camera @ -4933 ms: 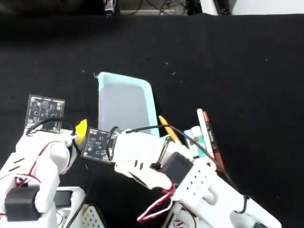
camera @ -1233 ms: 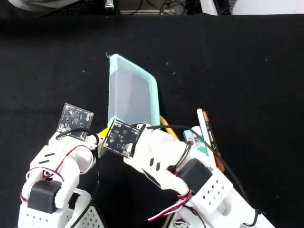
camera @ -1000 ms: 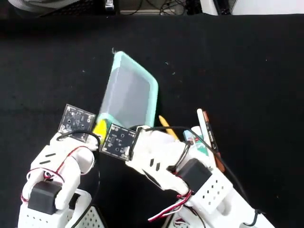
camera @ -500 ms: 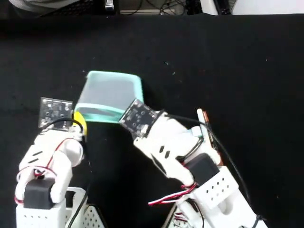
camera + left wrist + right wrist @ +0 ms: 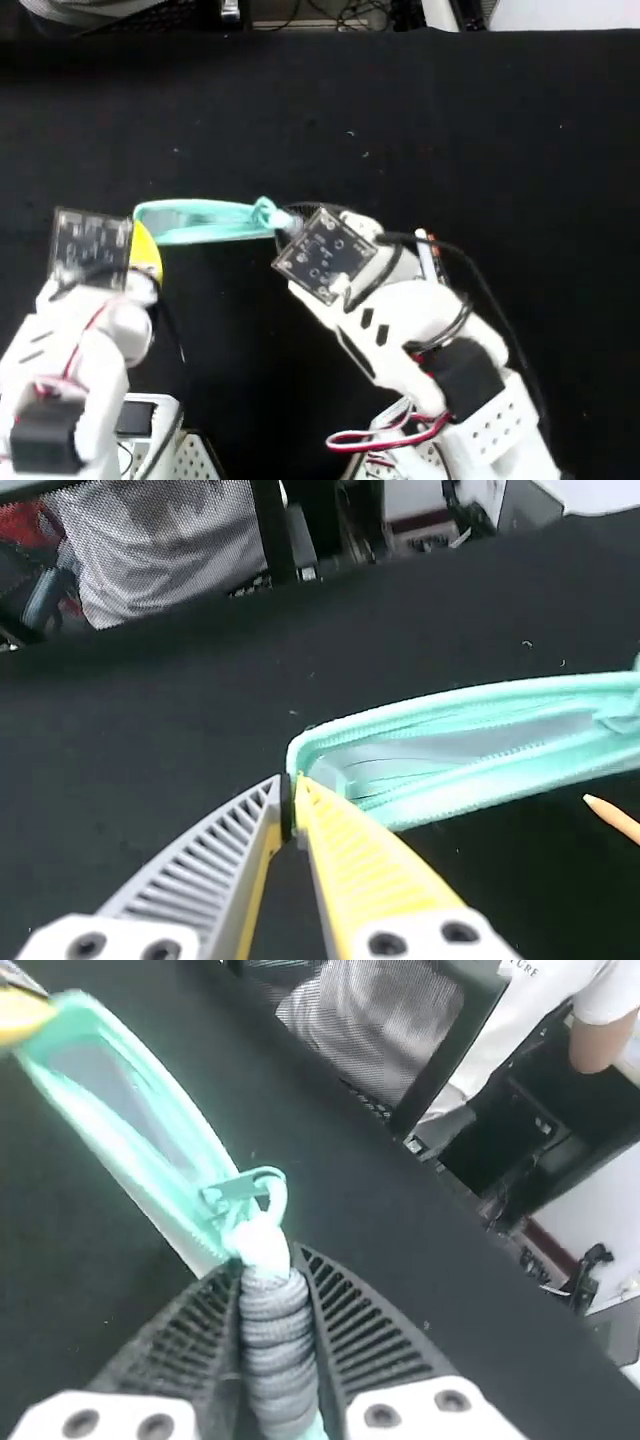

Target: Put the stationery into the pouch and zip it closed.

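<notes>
The mint-green pouch (image 5: 200, 221) hangs on edge above the black table, stretched between both grippers, its zipper open along the top. My left gripper (image 5: 290, 792) is shut on one end of the pouch (image 5: 470, 735); in the high view that gripper (image 5: 141, 222) is at the pouch's left end. My right gripper (image 5: 263, 1252) is shut on a grey cord (image 5: 268, 1305) tied to the zipper pull (image 5: 245, 1195), at the pouch's right end (image 5: 270, 216). A white pen (image 5: 425, 252) and a brown pen (image 5: 434, 243) lie behind the right arm. An orange pencil tip (image 5: 612, 818) lies below the pouch.
Black cloth (image 5: 450, 130) covers the table, with open room beyond the pouch and to the right. The right arm's body (image 5: 410, 330) covers most of the stationery. A chair (image 5: 390, 1020) and clutter stand past the table's far edge.
The pouch went from lying flat to tipped up on edge, lifted and pulled taut. The left arm swung left and the right arm drew to the right, spreading apart.
</notes>
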{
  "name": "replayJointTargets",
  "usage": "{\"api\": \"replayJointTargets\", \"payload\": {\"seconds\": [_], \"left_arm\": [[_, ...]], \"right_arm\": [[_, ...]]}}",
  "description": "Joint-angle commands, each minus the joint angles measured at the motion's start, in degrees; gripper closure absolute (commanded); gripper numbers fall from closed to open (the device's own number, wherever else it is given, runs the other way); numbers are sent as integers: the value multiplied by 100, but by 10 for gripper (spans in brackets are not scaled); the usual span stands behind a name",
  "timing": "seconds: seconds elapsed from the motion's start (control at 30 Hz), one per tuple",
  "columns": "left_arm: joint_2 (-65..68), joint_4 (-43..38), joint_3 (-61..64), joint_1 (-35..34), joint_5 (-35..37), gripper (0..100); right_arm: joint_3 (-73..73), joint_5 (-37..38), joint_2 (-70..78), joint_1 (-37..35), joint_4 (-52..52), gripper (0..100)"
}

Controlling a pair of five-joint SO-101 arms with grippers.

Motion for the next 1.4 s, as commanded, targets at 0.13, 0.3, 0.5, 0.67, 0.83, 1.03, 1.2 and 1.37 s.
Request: {"api": "replayJointTargets", "payload": {"seconds": [0.13,0.3,0.5,0.67,0.83,1.03,1.2,1.37], "left_arm": [[2356,800,-1868,-66,167,970],[3385,1538,-2897,-84,185,874],[3771,1679,-3600,-84,185,869],[3780,1670,-3574,-84,185,925],[3727,1662,-3626,-84,185,970],[3727,1679,-3582,-84,185,970],[3727,1662,-3407,-119,149,970],[3719,1231,-2976,-163,176,970]], "right_arm": [[-1692,422,1174,185,431,986],[-1727,651,1578,202,290,986],[-1719,686,1578,220,308,986],[-1727,686,1578,220,308,986],[-1727,686,1578,229,281,986],[-1745,686,1578,440,264,986],[-1789,686,1578,976,360,986],[-1244,809,1613,985,141,986]]}}
